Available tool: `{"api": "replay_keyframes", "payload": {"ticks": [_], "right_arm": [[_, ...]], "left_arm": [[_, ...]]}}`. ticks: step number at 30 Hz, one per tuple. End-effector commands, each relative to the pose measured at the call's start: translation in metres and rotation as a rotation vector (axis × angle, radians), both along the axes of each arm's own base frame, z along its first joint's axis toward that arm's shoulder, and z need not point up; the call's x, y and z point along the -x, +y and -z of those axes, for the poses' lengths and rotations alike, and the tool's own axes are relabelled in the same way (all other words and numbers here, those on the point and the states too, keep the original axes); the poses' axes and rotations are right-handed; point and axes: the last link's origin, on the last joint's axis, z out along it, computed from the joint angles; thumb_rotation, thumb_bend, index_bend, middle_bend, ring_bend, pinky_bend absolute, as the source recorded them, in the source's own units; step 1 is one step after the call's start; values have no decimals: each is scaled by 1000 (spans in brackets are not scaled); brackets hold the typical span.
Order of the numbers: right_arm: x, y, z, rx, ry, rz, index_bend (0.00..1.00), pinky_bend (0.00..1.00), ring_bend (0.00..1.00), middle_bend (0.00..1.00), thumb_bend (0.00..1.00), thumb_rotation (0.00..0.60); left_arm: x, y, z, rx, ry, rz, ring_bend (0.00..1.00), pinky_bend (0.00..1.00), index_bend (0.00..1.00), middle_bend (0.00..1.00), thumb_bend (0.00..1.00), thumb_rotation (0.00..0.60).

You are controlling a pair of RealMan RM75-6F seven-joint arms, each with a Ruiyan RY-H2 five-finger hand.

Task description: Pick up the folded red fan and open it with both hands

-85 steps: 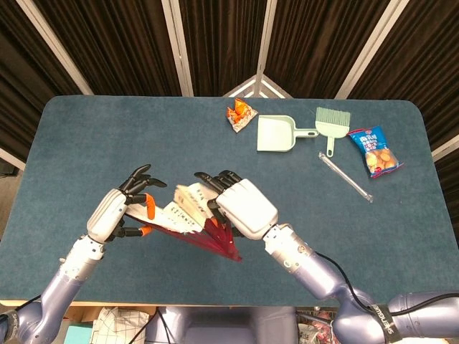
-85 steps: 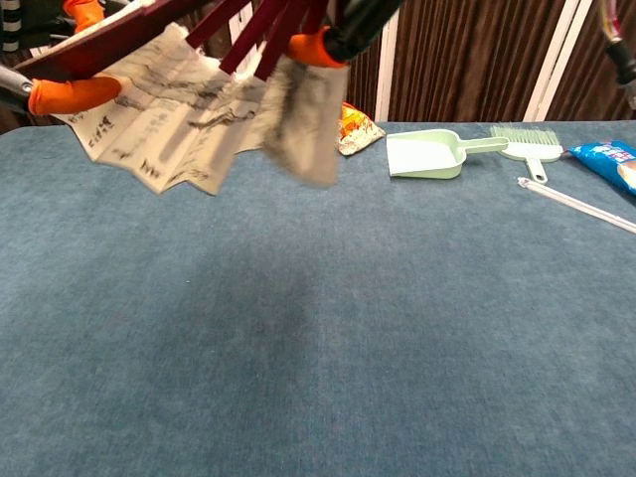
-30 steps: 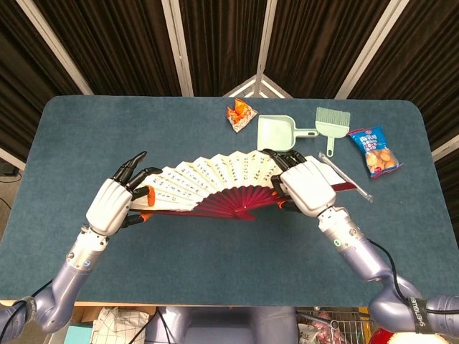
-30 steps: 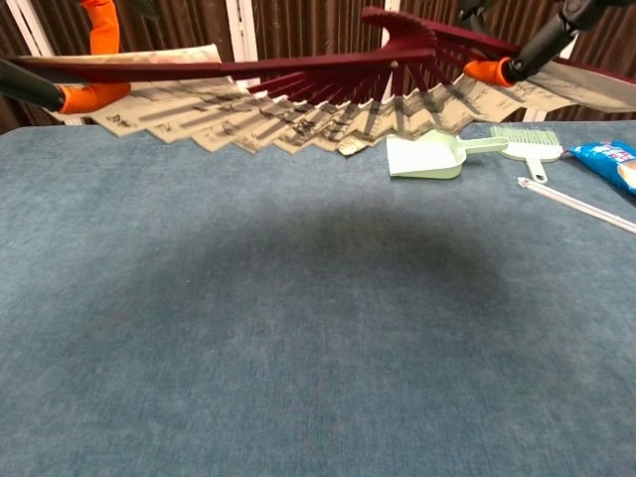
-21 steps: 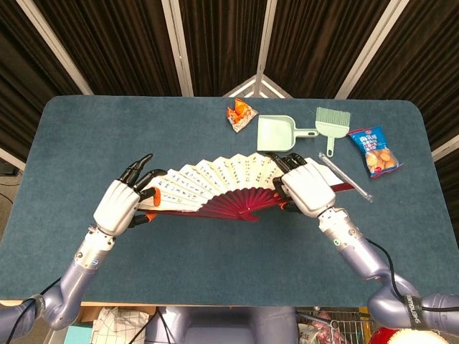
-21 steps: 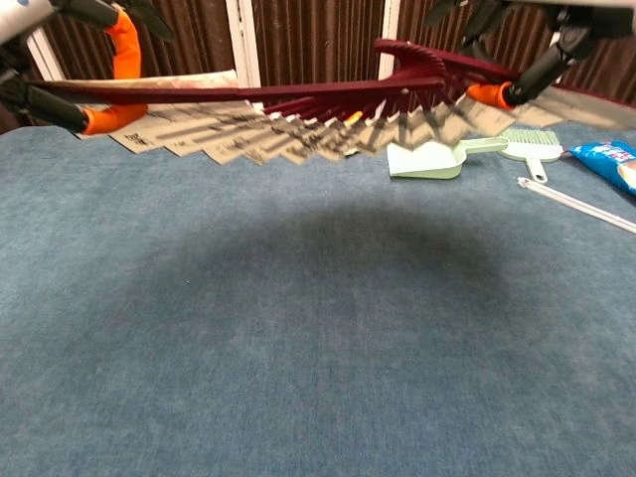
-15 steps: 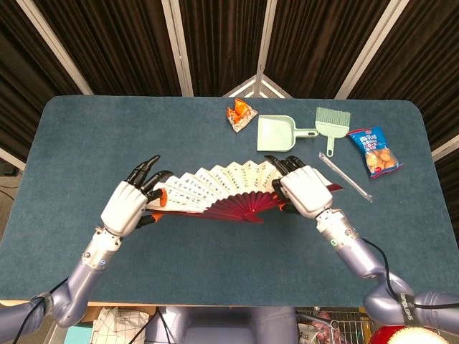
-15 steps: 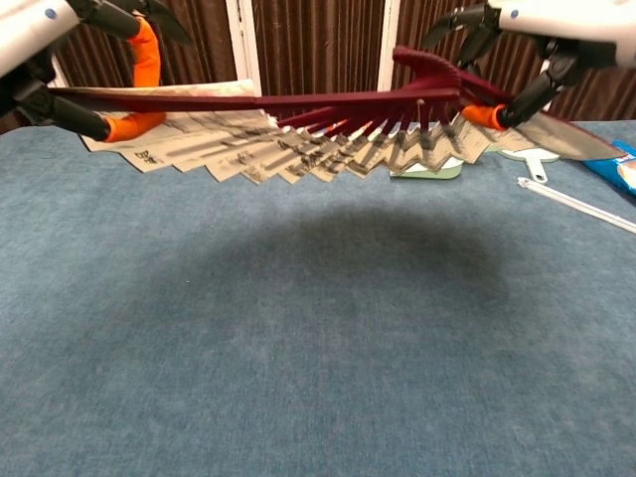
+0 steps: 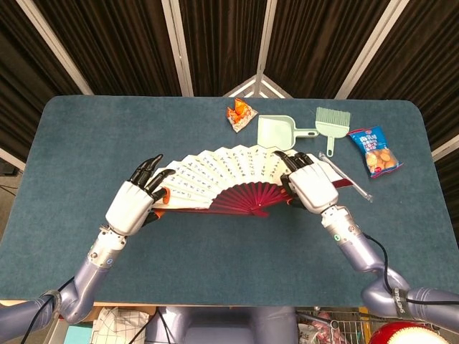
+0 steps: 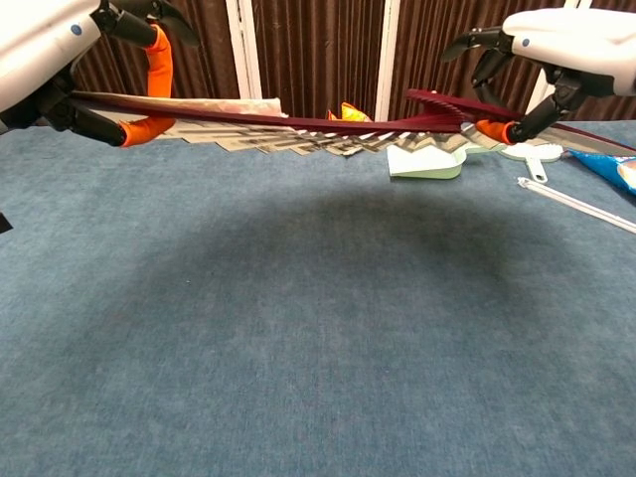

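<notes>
You have the red fan (image 9: pixel 229 179) spread wide and held in the air above the blue bench (image 9: pixel 86 143), a robot hand at each end, which is why its dark shadow falls on the cloth below it in the chest view. Your left robot hand (image 9: pixel 134 203) grips the left outer guard stick, and in the chest view an orange-tipped finger sits on either side of that stick; your right robot hand (image 9: pixel 311 186) pinches the right guard the same way, so both are closed on the fan rather than resting loose. Holding it by the two outer sticks is what lets the paper leaf stay stretched into an arc, with the red ribs converging at the pivot nearest you. From the chest view the fan lies nearly flat and edge-on, so the leaf shows best from the head view. By my judgement the opening is about done. Beyond the fan lie a green dustpan (image 9: pixel 275 133) and a small green brush (image 9: pixel 332 122), an orange snack packet (image 9: pixel 241 113), a blue snack bag (image 9: pixel 374 150) and a clear rod (image 9: pixel 348 179) near your right robot hand.
</notes>
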Motion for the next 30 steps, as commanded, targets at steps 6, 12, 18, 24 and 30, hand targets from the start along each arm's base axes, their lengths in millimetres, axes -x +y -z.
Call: {"api": "replay_keyframes", "payload": {"ticks": [6, 12, 18, 24, 30], "right_arm": [[12, -3, 4, -2, 26, 18, 761, 201, 254, 138, 558, 600], [22, -3, 11, -19, 46, 40, 761, 201, 254, 139, 558, 600], [29, -2, 14, -24, 55, 52, 672, 181, 239, 138, 557, 600], [47, 1, 16, -80, 178, 129, 194, 89, 111, 76, 429, 600], [69, 10, 23, -144, 347, 209, 7, 60, 78, 47, 357, 600]], "left_arm": [[2, 2, 7, 7, 16, -2, 0, 151, 636, 252, 481, 600], [3, 2, 12, -7, 34, 5, 0, 151, 632, 245, 481, 600], [4, 1, 10, -27, 29, 13, 0, 151, 597, 217, 465, 600], [9, -4, 9, 1, 46, 11, 0, 147, 334, 121, 421, 600], [10, -11, 1, 22, 49, 16, 0, 144, 89, 30, 408, 600]]}}
